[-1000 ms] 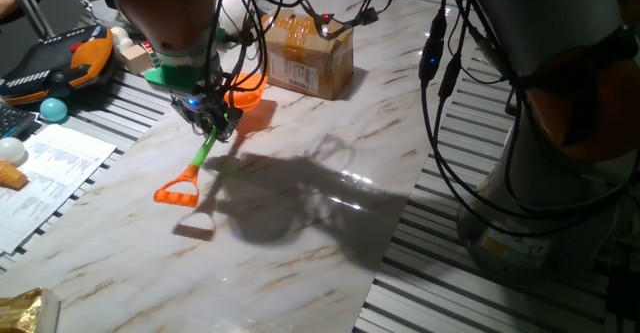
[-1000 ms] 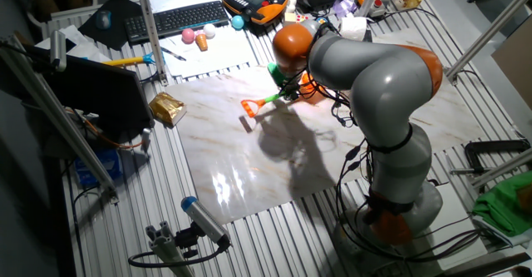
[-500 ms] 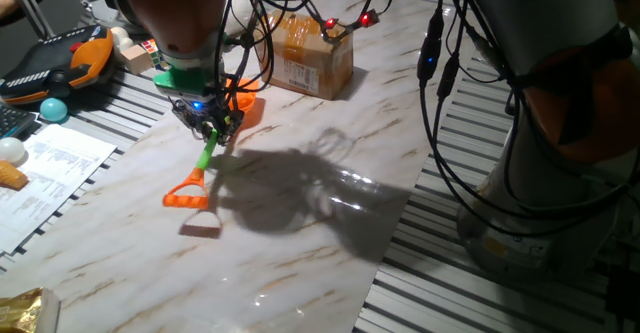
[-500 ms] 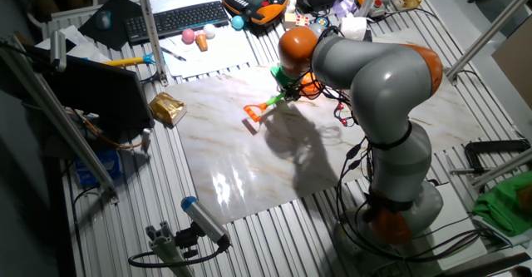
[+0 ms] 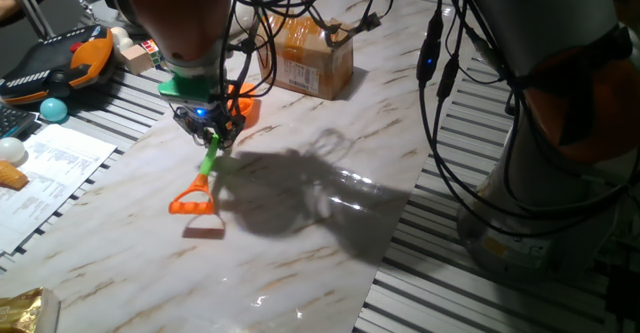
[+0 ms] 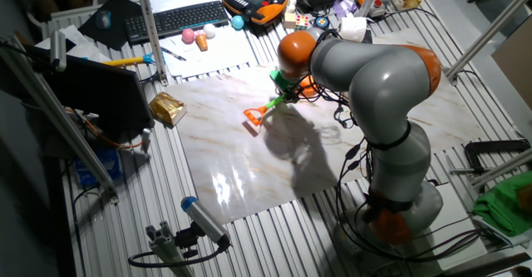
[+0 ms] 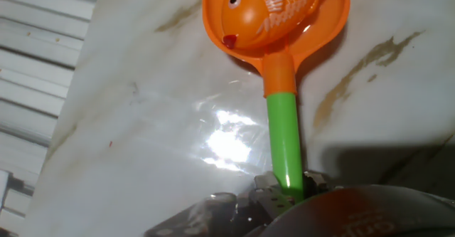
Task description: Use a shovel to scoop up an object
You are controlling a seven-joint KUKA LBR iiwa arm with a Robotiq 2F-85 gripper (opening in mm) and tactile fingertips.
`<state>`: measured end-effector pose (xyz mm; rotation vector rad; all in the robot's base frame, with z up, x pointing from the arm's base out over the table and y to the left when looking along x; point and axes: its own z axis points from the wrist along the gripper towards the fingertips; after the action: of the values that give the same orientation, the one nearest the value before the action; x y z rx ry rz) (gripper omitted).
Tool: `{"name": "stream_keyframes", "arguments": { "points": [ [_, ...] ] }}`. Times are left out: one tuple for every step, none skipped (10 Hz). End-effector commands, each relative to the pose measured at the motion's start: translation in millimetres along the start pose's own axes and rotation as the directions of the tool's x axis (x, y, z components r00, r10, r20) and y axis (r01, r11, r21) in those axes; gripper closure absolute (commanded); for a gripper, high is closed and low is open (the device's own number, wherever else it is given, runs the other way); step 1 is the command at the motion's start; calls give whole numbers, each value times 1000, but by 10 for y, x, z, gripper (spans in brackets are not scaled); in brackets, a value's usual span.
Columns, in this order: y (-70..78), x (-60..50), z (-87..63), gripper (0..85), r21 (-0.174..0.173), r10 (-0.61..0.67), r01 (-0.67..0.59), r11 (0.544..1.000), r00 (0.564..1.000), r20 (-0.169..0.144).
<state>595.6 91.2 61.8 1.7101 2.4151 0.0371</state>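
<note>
The shovel point(image 5: 206, 169) has a green shaft and an orange D-loop end point(image 5: 192, 203) that hangs just above the marble slab. My gripper point(image 5: 211, 133) is shut on the green shaft. In the hand view the shaft point(image 7: 284, 141) runs up from my gripper point(image 7: 288, 188) to the orange blade point(image 7: 323, 20). The orange fish toy point(image 7: 266, 6) lies in the blade. In the other fixed view the shovel point(image 6: 263, 109) shows under my gripper point(image 6: 283, 96). The blade point(image 5: 244, 107) is mostly hidden behind the hand.
A brown cardboard box point(image 5: 306, 51) stands on the slab behind the blade. A handheld controller point(image 5: 60, 63), a teal ball point(image 5: 53, 109) and papers point(image 5: 50, 173) lie to the left. Cables hang over the slab. A gold packet point(image 6: 166, 107) lies at the slab's left edge.
The hand and the shovel have shifted a little to the right and toward the near side. The loop end has moved with them.
</note>
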Motion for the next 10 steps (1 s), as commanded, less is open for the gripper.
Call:
{"name": "stream_keyframes", "arguments": {
  "points": [
    [-4,1,11,843,2,-12,12,1000,1000,-2],
    [-6,8,33,843,-3,-10,10,1000,1000,-4],
    [-13,27,63,843,-12,-15,15,1000,1000,3],
    [-15,43,90,837,-20,-13,14,1000,1000,4],
    [-17,51,107,810,-26,-9,9,1000,1000,-2],
    [-19,53,123,787,-28,-9,9,1000,1000,-3],
    [-21,55,135,780,-28,-12,12,1000,1000,-5],
    [-20,55,136,743,-28,-13,13,1000,1000,-5],
    [-20,58,139,607,-27,-7,7,1000,1000,-3],
    [-19,65,152,503,-25,-1,1,1000,1000,4]
  ]
}}
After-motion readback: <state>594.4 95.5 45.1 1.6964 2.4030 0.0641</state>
